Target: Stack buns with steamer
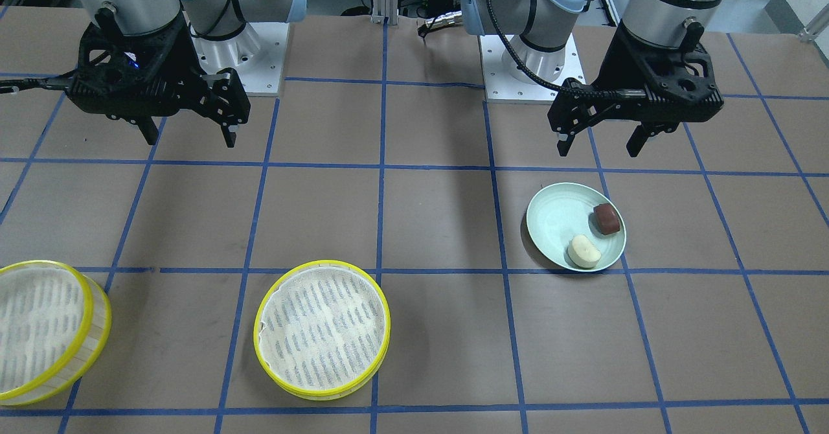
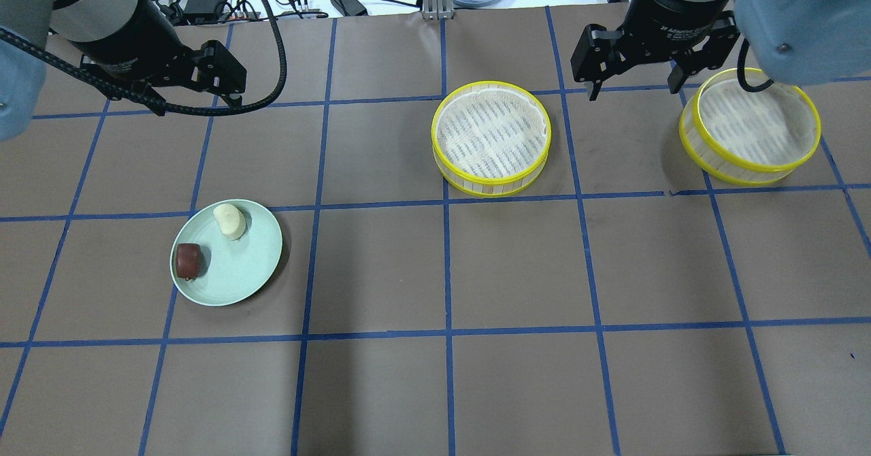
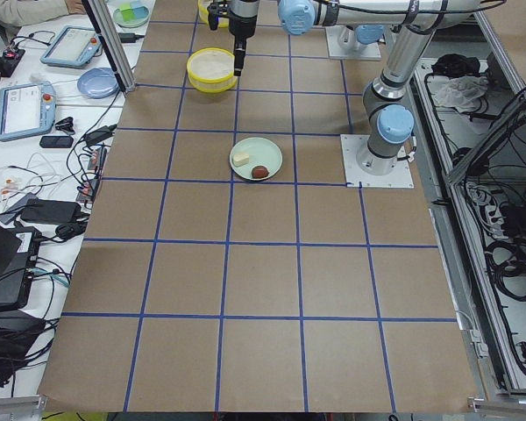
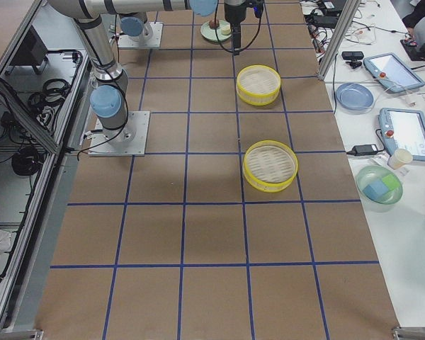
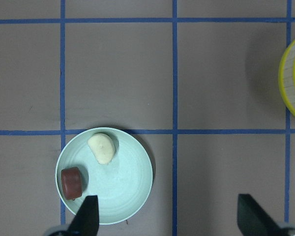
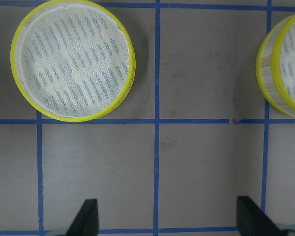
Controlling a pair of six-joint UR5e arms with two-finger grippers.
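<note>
white bun [image 2: 229,221] and brown bun [image 2: 188,261] lie apart on plate [image 2: 246,267].

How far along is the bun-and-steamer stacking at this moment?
Nothing looks done yet. The cream bun and brown bun lie on the green plate. The centre steamer tray and right-end steamer tray sit apart, holding no buns. Nothing is in hand: left tool and right tool hang open. Left to do: load the buns, stack the trays.

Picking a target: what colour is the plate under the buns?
The plate is pale green; left wrist view.
</note>
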